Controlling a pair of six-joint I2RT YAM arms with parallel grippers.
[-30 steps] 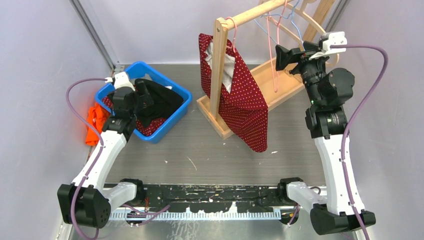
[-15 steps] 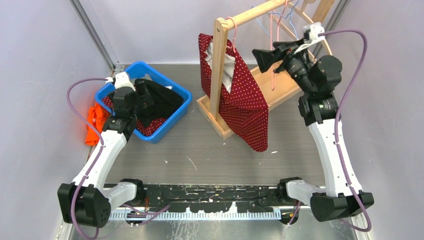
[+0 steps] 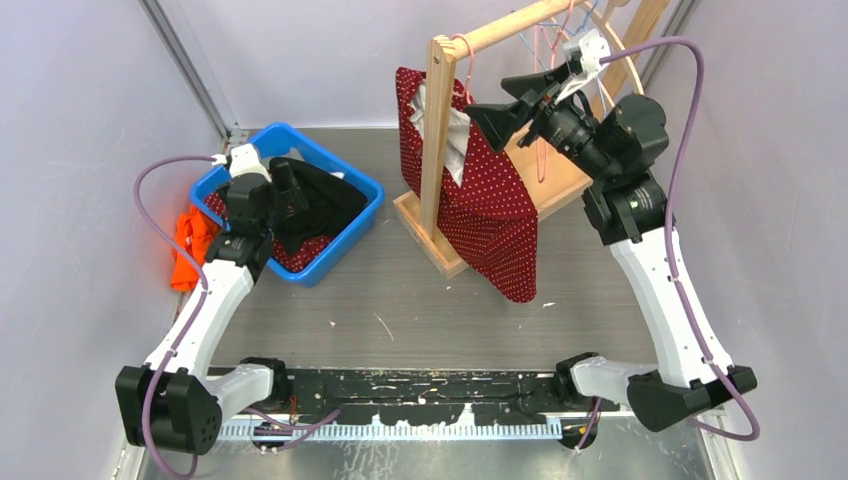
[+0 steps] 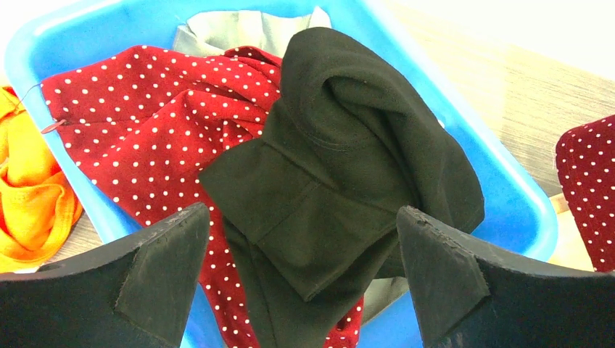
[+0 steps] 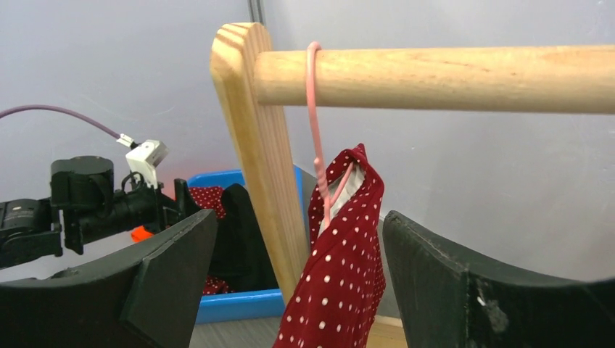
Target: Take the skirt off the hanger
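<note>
A red polka-dot skirt (image 3: pixel 490 210) hangs from a pink hanger (image 3: pixel 466 62) hooked over the wooden rail (image 3: pixel 500 32) of a rack. In the right wrist view the skirt (image 5: pixel 341 283) hangs just ahead between my open fingers, under the pink hanger (image 5: pixel 316 130). My right gripper (image 3: pixel 497 115) is open, raised beside the skirt's upper right side. My left gripper (image 3: pixel 285 190) is open and empty, hovering over the blue bin (image 3: pixel 362 185), above a black garment (image 4: pixel 341 174).
The blue bin (image 4: pixel 500 196) holds a black garment, a red dotted cloth (image 4: pixel 152 123) and a grey piece. An orange cloth (image 3: pixel 190 245) lies left of the bin. More hangers (image 3: pixel 560 40) hang further right on the rail. The wooden rack post (image 5: pixel 265 167) stands at the skirt's left part.
My right arm has swung left along the rail, bringing its open gripper from the rack's right end to the skirt. The left arm has not moved.
</note>
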